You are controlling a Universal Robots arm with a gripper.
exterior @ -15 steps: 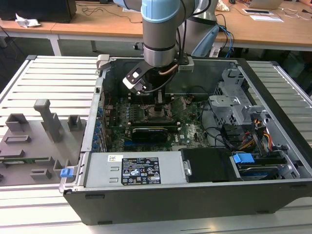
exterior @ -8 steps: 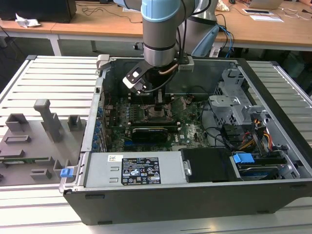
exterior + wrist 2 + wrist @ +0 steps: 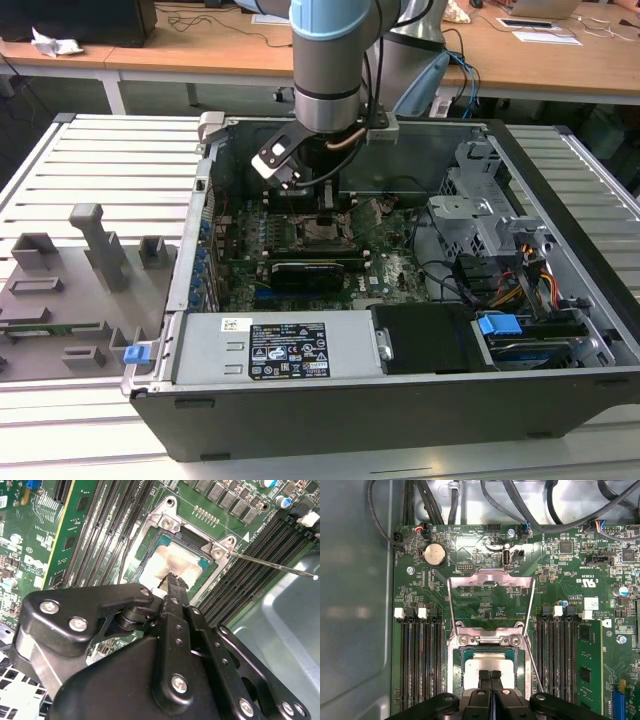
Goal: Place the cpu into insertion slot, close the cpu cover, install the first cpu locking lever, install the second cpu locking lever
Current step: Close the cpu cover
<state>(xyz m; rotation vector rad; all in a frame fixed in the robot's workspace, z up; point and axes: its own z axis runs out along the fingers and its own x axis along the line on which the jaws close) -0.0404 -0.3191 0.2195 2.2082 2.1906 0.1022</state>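
The cpu, with a silvery top, lies flat inside the insertion slot on the green motherboard. It also shows in the second wrist view. My gripper hangs directly over the chip with its black fingers pressed together, the tips at or just above the chip's top. The cpu cover is swung open away from the socket, and board shows through its square cut-out. A thin locking lever sticks out unlatched beside the socket. In the exterior view the gripper is low inside the case.
Black memory slots flank the socket, with a green memory module on one side. A graphics card lies nearer the power supply. Cables run along the case wall. A grey fixture plate lies outside at the exterior view's left.
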